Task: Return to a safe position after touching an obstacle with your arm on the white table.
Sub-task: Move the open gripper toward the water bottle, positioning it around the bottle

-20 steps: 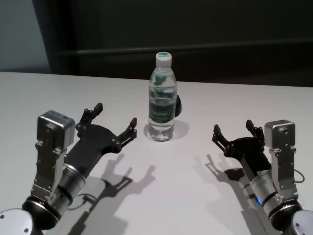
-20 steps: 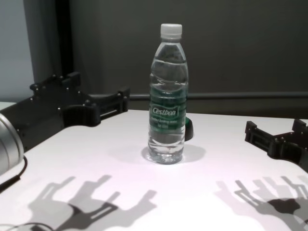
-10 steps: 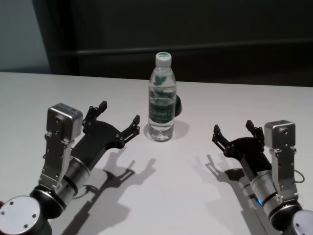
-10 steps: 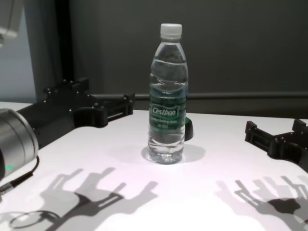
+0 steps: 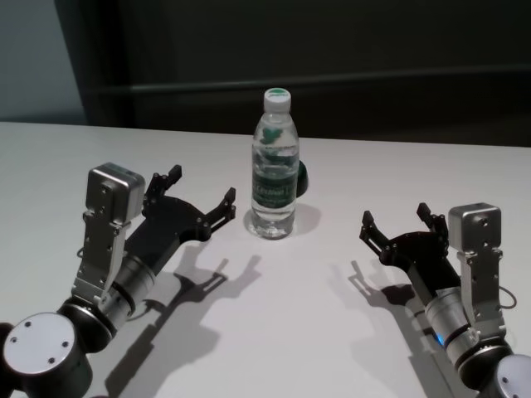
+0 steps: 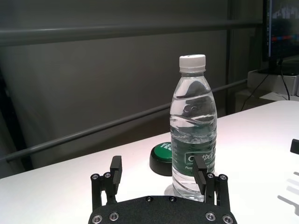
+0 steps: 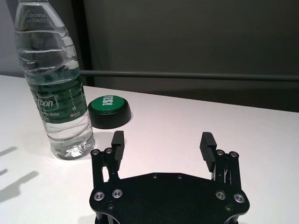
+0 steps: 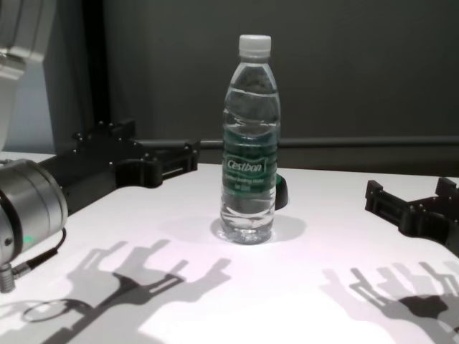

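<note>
i had the left gripper hovering low over the table, fingers spread wide and empty, its inner fingertip just beside the bottle but apart from it, as far as i could tell. that nearness fit the touching step, i judged; pulling back to safety was not yet done. the bottle stood upright mid-table, cap on, undisturbed, with a green button just behind it. the right gripper was parked well apart on the right, also wide and empty, i guessed to keep clear.
</note>
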